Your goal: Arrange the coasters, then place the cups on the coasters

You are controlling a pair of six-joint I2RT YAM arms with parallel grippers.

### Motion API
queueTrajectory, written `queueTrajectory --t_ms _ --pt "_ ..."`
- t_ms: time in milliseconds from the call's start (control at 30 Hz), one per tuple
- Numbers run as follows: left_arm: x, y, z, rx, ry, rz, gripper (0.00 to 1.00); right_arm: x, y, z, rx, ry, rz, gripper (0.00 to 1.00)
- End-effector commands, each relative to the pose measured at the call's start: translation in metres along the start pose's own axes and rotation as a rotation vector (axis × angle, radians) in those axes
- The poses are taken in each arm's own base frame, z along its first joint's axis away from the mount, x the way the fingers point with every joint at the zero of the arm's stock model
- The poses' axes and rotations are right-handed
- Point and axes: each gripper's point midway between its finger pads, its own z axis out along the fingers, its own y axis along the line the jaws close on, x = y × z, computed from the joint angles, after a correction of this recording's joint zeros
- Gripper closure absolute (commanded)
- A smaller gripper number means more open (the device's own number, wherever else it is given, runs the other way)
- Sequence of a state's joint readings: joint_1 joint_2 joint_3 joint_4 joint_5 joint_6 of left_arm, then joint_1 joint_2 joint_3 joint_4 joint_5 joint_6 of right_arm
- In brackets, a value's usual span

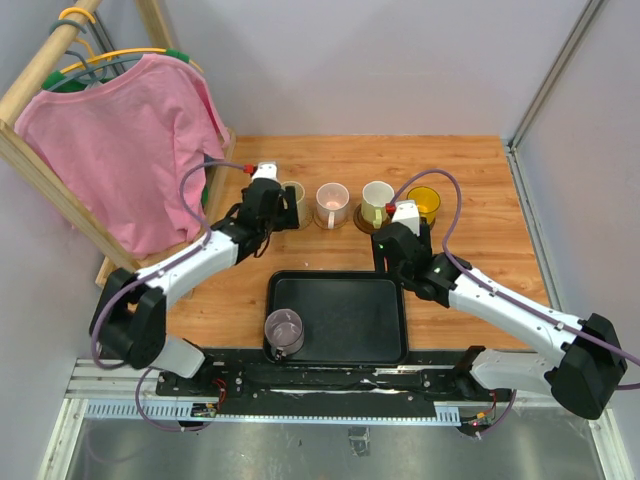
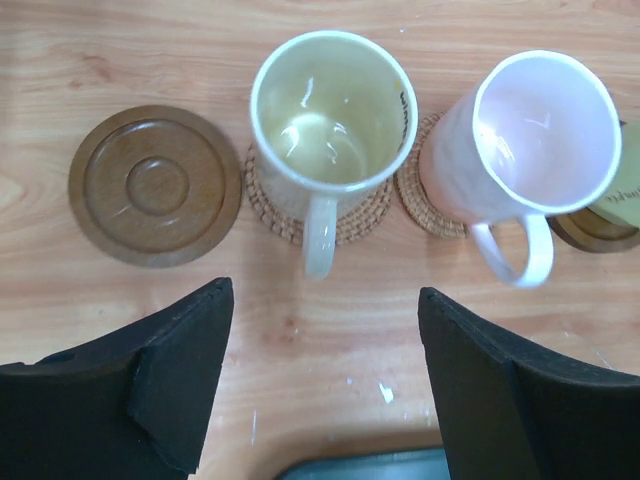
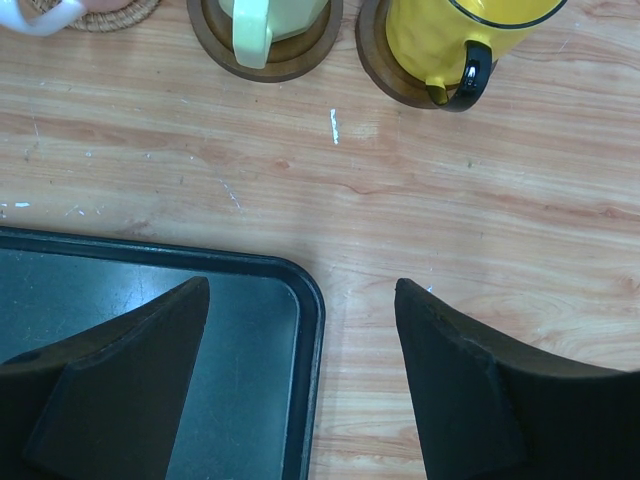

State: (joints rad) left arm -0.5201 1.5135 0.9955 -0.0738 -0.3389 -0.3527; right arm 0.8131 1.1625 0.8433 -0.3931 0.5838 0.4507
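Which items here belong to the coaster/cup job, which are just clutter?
Job: empty dark coaster, four coasters under cups, cream cup, pink cup, pale green cup, amber cup, purple cup.
Clutter: black tray, pink shirt, wooden rack.

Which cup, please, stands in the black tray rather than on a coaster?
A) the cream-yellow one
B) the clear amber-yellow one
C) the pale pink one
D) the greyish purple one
D: the greyish purple cup stands in the near left corner of the black tray, with no coaster under it.
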Motion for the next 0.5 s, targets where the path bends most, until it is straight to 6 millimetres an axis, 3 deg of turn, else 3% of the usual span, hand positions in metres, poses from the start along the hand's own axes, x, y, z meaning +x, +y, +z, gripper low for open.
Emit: queueTrajectory --t_ms 0,233,467 --pt "0.015 0.010 -0.039 0.019 0.025 -0.032 0.21 -0.007 -0.002 -0.003 -0.005 -0.020 0.039 0.24" --pt "0.062 0.011 -0.103 0.070 0.114 -0.045 0.19 -0.004 -0.003 -0.003 -0.012 -0.019 0.034 0.24" --pt "0.097 0.012 -0.153 0.090 0.217 -0.089 0.19 -0.001 0.004 -0.001 -0.044 -0.009 0.047 0.23"
